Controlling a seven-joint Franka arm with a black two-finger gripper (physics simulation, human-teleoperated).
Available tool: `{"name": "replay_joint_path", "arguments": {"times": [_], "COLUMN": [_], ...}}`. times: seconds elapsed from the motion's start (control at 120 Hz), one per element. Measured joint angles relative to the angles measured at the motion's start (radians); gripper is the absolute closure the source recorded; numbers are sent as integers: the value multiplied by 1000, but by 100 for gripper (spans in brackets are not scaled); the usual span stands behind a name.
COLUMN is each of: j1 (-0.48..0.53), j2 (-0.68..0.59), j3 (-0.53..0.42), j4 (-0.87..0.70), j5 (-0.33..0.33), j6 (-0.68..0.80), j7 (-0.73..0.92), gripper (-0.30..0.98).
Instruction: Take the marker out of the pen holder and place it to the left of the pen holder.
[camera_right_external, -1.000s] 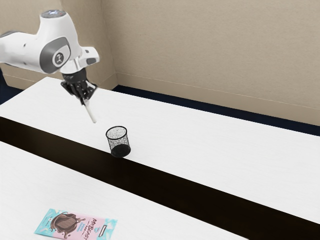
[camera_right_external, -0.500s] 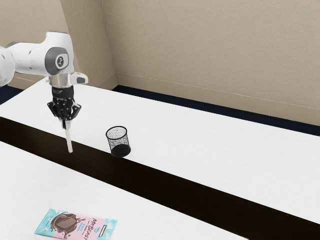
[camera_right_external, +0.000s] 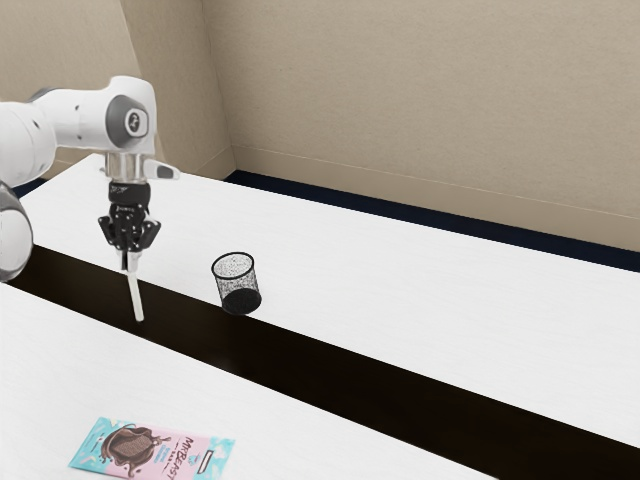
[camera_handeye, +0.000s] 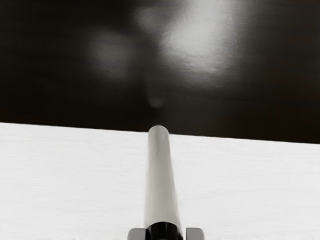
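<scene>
My gripper (camera_right_external: 130, 262) is closed down on the marker (camera_right_external: 136, 295), pinching its black end between both fingers (camera_handeye: 136, 234), spaced about one marker width apart. Marker hangs below my gripper, near upright, slight tilt, pale end down. It's over the dark strip (camera_right_external: 300, 355) of the table; the lower end's reflection sits apart from it, so it's off the surface. Pen holder (camera_right_external: 239, 301) stands upright, off to the exterior view's right of my gripper, clear of the marker. Snack packet (camera_right_external: 150, 450) lies flat, well apart from my gripper.
</scene>
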Motion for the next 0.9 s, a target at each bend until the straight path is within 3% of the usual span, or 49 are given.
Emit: {"name": "replay_joint_path", "arguments": {"times": [0.208,0.367,0.492,0.683,0.9], "j1": [0,1,0,-163,-420], "j2": [43,41,9,-485,-702], "j3": [4,10,13,16,54], "j4": [60,50,10,-132,-275], "j5": [1,-13,-30,-49,26], "j6": [-38,-50,-49,22,80], "j7": [49,77,95,92,-9], "gripper": [72,38,21,8,3]}}
